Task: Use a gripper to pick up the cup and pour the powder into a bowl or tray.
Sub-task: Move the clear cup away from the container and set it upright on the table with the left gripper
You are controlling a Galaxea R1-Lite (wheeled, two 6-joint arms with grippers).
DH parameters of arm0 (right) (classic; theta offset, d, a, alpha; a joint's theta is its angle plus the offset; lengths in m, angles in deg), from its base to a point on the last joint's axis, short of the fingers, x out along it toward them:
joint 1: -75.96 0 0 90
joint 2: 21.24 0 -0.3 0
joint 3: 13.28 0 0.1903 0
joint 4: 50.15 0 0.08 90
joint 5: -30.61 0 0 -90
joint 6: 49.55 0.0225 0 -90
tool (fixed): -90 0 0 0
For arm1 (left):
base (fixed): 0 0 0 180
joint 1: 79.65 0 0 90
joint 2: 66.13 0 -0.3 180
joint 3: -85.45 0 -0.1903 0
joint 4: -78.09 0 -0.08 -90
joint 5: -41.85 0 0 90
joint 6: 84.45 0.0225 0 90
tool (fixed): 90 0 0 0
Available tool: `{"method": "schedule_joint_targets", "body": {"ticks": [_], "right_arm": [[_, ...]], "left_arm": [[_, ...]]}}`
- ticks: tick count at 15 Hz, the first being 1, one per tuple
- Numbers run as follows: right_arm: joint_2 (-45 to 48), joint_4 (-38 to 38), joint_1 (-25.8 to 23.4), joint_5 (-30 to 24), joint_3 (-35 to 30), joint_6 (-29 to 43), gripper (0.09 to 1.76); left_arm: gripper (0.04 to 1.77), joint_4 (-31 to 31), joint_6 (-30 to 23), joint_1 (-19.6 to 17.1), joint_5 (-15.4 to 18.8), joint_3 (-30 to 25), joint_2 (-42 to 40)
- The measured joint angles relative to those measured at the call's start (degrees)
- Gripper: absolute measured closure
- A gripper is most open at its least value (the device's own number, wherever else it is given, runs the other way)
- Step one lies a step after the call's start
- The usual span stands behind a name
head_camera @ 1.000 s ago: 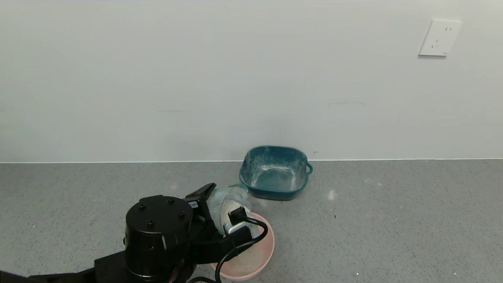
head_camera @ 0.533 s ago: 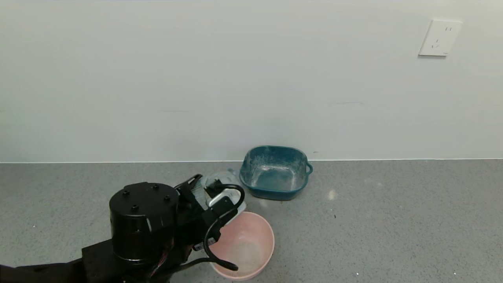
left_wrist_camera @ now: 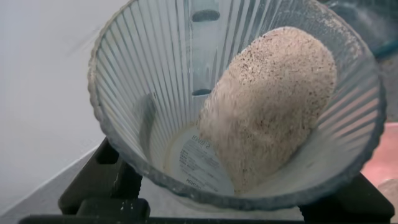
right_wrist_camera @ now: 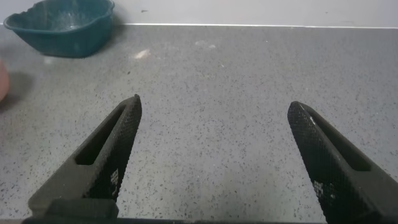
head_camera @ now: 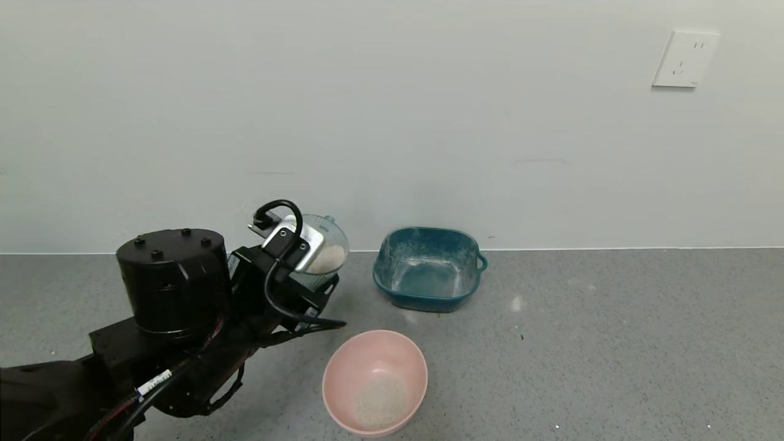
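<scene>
My left gripper (head_camera: 309,272) is shut on the clear ribbed cup (head_camera: 331,236) and holds it tilted above the table, to the left of and behind the pink bowl (head_camera: 343,367). A clump of whitish powder (head_camera: 326,257) still lies in the cup. In the left wrist view the cup (left_wrist_camera: 143,74) fills the frame with the powder (left_wrist_camera: 267,106) against its wall, and the black fingers (left_wrist_camera: 93,186) show beside its base. A small heap of powder (head_camera: 381,401) lies at the bottom of the bowl. My right gripper (right_wrist_camera: 214,103) is open and empty over bare table.
A teal tray (head_camera: 468,245) with a dusty white film stands near the wall, behind and to the right of the bowl; it also shows in the right wrist view (right_wrist_camera: 62,28). The wall runs close behind, with a white socket (head_camera: 685,58).
My left arm has lifted the cup up and back to the left, away from over the bowl, and turned it more upright. The bowl is now uncovered, with powder in it.
</scene>
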Motion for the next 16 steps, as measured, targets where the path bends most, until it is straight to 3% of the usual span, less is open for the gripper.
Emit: {"method": "schedule_joint_targets", "body": {"ticks": [2,7,13,16], "right_arm": [[0.0,0.0,0.0,0.0,0.0,0.0,0.14],[0.0,0.0,0.0,0.0,0.0,0.0,0.14],[0.0,0.0,0.0,0.0,0.0,0.0,0.14],[0.0,0.0,0.0,0.0,0.0,0.0,0.14]], "left_arm": [[0.48,0.1,-5.8,-1.8,3.0,-0.3,0.0],[0.48,0.2,-14.9,-7.8,15.7,-0.6,0.5],[0.48,0.7,-21.4,-16.9,24.3,1.2,3.7],[0.48,0.7,-21.9,-20.2,25.4,3.2,6.7]]}}
